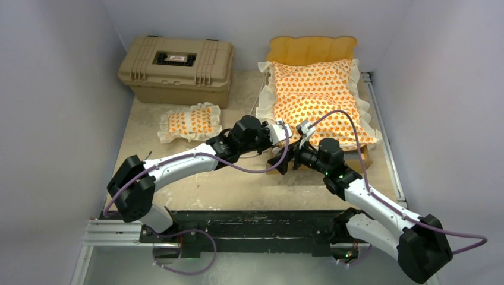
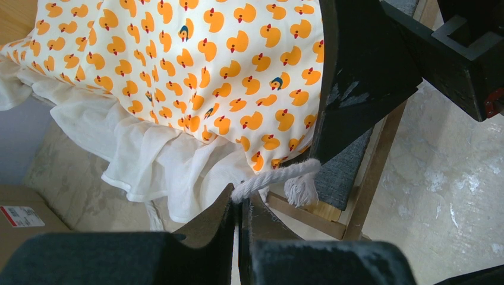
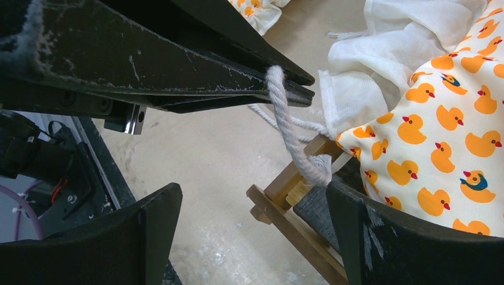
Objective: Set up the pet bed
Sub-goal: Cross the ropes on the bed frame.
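At far left I see the case [image 1: 175, 68] against the back wall. The pillow [image 1: 190, 123] lies on the table [image 1: 238, 184] just in front of it. My left gripper [image 2: 238, 199] is pinched tight on a white cord [image 2: 273, 177], whose frayed end hangs at the near left corner of the bed frame [image 3: 297, 228]. My right gripper [image 3: 252, 187] stands wide apart around that corner, gripping nothing. At right the mattress [image 1: 318, 98] lies on the frame, its ruffle spilling over the sides, with the headboard [image 1: 312, 47] behind it.

orange-duck white mattress cushion [image 1: 318, 95], tan case [image 1: 178, 74], white rope [image 2: 276, 176]
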`<state>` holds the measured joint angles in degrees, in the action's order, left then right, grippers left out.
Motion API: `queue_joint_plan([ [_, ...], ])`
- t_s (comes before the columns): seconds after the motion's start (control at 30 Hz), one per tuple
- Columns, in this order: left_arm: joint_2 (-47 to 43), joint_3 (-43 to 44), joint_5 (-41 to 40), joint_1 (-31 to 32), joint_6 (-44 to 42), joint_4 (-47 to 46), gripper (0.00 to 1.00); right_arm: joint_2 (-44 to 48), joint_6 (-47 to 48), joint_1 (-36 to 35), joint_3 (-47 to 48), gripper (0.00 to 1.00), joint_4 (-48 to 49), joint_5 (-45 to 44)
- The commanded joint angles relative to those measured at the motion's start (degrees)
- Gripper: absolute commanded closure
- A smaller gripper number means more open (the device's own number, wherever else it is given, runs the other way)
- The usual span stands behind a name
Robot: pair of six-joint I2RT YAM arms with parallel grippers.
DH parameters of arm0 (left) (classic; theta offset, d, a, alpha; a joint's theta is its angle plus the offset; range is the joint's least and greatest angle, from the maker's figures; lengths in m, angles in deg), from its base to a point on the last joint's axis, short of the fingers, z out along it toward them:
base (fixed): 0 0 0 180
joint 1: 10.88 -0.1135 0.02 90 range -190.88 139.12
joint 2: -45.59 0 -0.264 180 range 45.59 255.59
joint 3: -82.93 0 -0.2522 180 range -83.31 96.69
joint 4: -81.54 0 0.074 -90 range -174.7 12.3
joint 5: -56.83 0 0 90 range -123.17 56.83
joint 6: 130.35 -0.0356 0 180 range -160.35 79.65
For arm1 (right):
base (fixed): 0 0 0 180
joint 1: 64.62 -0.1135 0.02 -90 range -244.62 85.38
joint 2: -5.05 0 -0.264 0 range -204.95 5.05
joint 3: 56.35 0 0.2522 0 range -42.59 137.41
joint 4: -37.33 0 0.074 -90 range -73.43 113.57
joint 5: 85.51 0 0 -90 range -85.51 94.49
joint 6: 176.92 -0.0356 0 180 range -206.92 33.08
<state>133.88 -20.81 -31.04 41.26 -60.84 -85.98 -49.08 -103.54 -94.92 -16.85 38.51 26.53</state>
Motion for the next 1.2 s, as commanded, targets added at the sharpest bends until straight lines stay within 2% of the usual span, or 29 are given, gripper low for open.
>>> queue_joint_plan([
  [0.0,0.4,1.8,0.4,0.1,0.9,-3.4,1.00,-0.3,0.8,0.1,-0.1,0.05,1.3,0.6],
  [0.37,2.5,-1.1,0.4,-1.9,2.2,-8.0,1.00,-2.3,1.7,0.1,0.9,0.05,2.1,1.9],
  [0.93,0.5,-3.1,-2.0,-4.7,-0.3,-5.1,1.00,-7.1,2.3,0.1,3.6,0.07,2.7,5.0],
  [1.17,-0.2,-2.8,-1.9,-4.7,-0.6,-4.2,1.00,-7.8,0.3,0.1,4.7,0.08,0.5,-3.7],
])
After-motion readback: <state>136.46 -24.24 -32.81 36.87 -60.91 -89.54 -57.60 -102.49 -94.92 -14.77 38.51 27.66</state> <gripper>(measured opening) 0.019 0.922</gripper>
